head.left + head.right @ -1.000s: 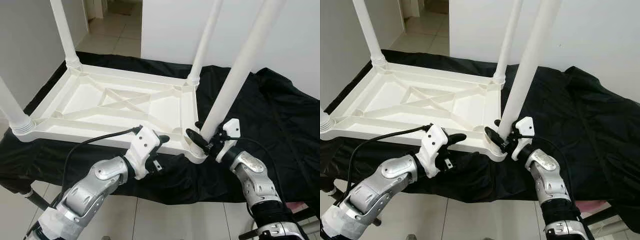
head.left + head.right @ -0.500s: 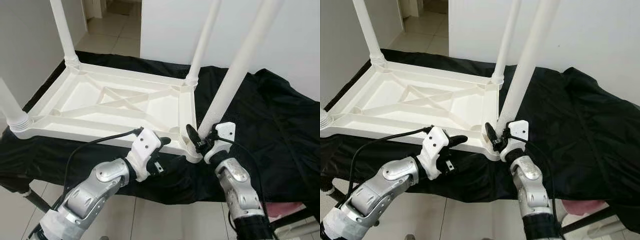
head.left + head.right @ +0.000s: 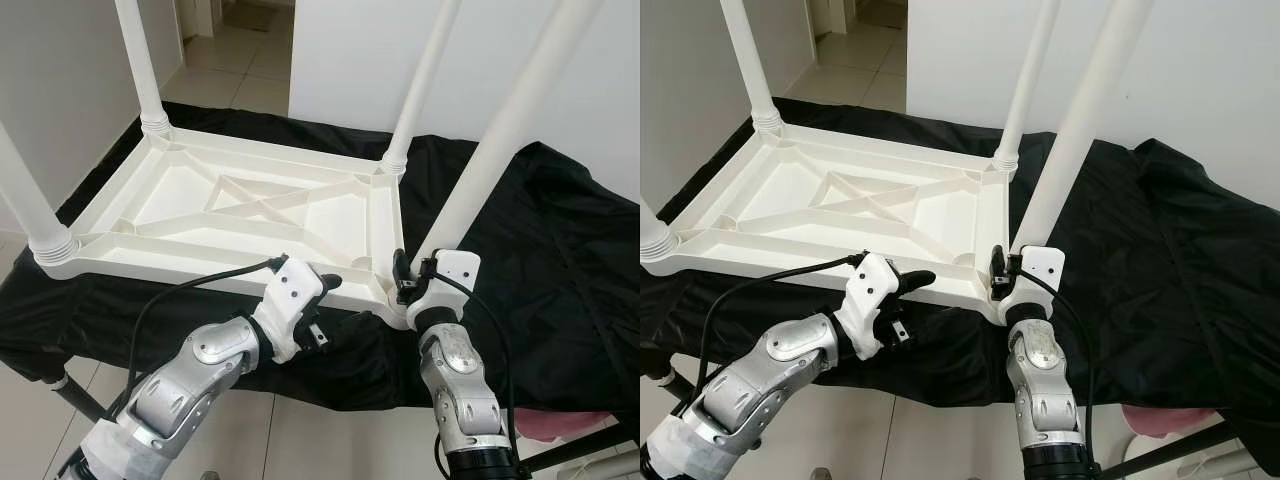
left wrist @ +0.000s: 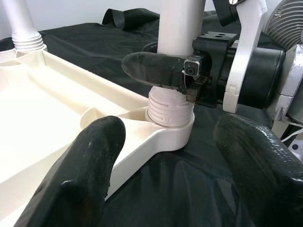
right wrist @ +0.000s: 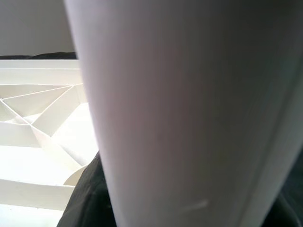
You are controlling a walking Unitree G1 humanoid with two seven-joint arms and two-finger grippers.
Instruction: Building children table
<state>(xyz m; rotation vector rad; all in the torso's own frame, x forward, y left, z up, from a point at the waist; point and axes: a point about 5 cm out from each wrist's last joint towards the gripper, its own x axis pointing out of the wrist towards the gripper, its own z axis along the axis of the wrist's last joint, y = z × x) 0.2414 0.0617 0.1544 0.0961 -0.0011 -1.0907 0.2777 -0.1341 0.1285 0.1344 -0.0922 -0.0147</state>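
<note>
The white children's table [image 3: 250, 215] is lying upside down on a surface draped in black cloth [image 3: 540, 240], with four legs pointing up; the near-right leg [image 3: 480, 165] is sitting in the corner socket [image 4: 170, 127] closest to the robot. The right end effector [image 3: 410, 283] is gripping that leg just above its threaded collar, fingers closed around it. The left end effector [image 4: 165, 156] is hanging open just in front of the same corner, holding nothing, fingers spread either side of the socket. Risk, as a judgement: the leg is leaning a little off vertical, so twisting it now could cross-thread or pop it out of the socket; the tabletop is unheld, so torque may be sliding or spinning the whole table on the slick cloth, possibly toward the near edge. The left wrist view is showing the collar threads partly above the socket and one right finger [image 4: 151, 68] wrapping the leg, detail the head views are too far off to resolve. The right wrist view is giving mostly the leg up close plus the ribbed underside [image 5: 38, 118]. The head views are giving the three other legs and the whole layout.
</note>
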